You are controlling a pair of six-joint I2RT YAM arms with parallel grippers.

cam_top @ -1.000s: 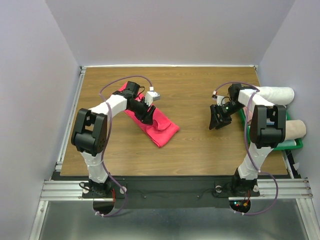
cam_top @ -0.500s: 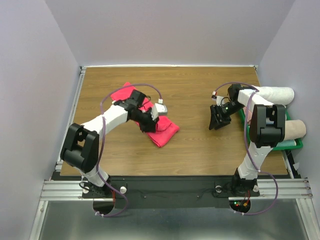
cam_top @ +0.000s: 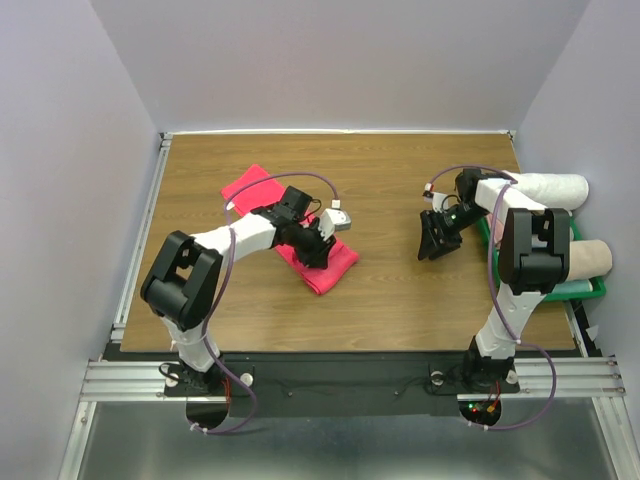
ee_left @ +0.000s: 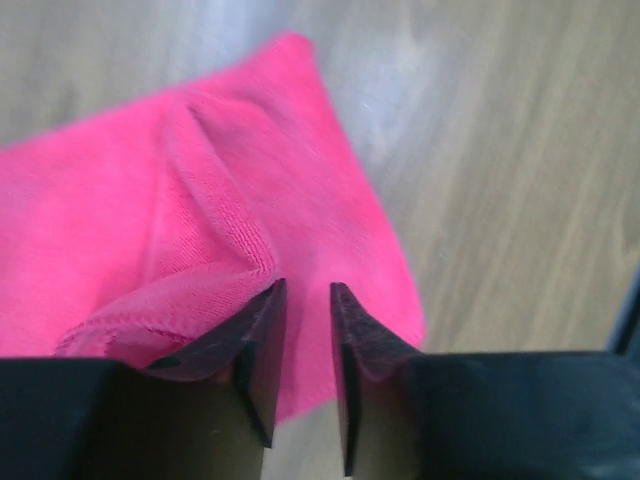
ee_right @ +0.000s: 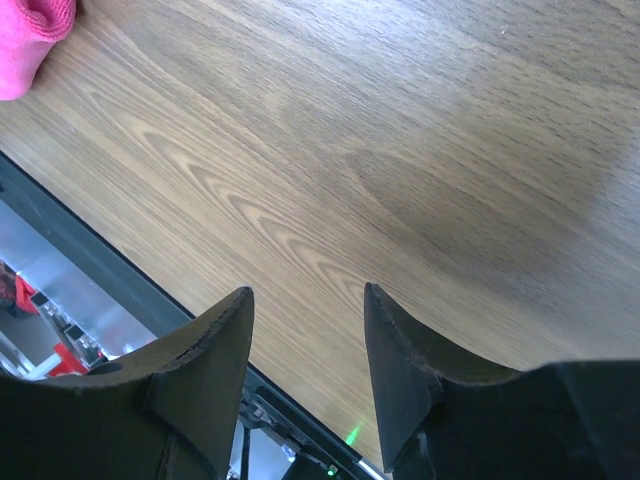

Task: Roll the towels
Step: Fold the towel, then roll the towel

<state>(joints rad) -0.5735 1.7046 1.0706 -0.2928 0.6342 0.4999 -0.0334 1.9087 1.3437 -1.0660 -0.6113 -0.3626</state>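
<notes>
The pink towel lies on the left of the tabletop, and the left end effector, nearly closed on nothing, might only bunch it up, while the right end effector hangs part-open, well apart.

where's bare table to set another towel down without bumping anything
Widest bare wood lies centrally, between the pink towel and the right gripper, running to the near edge. The far strip along the back wall is free. Crowded: the left gripper at the towel, and the green bin at right.
</notes>
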